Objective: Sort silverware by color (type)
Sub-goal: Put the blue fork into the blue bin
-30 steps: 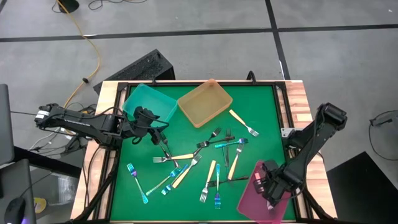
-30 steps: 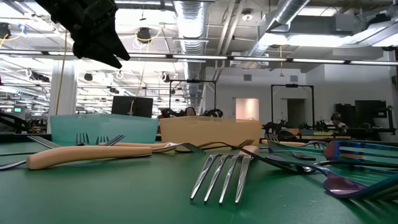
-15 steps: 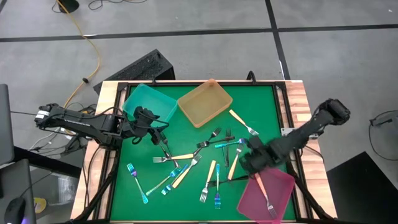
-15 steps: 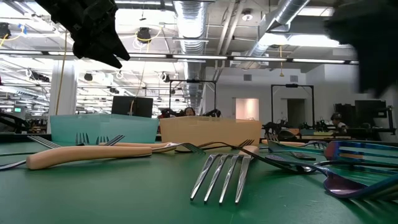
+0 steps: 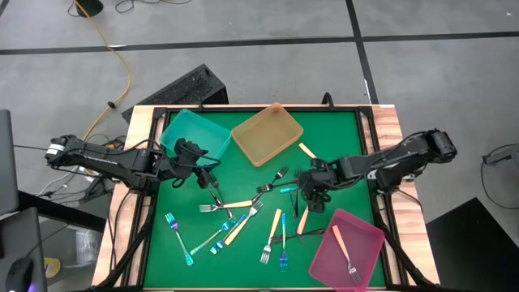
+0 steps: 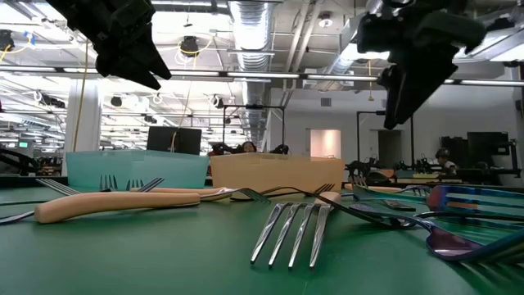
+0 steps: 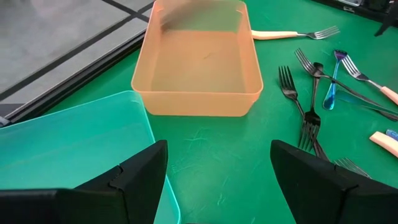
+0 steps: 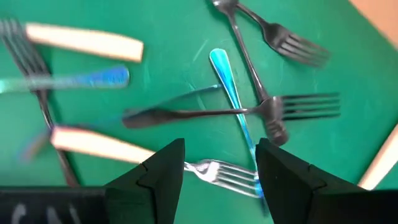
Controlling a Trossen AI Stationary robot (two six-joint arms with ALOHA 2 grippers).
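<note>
Over the green table mat (image 5: 340, 138), the right gripper (image 5: 310, 188) hovers with fingers apart and empty above scattered blue, grey and cream-handled forks (image 5: 276, 211) mid-mat. One cream-handled fork (image 5: 344, 253) lies in the pink plastic tray (image 5: 366, 229) at the near right corner. The left gripper (image 5: 204, 174), fingers apart, waits beside the teal plastic tray (image 5: 195, 132).

Left gripper (image 5: 212, 174) fingers parted, arm stretched high from left; right gripper (image 5: 306, 188) fingers parted, mid-table

glossy metal forks (image 8: 273, 109), translucent plastic tray (image 7: 199, 59)
</note>
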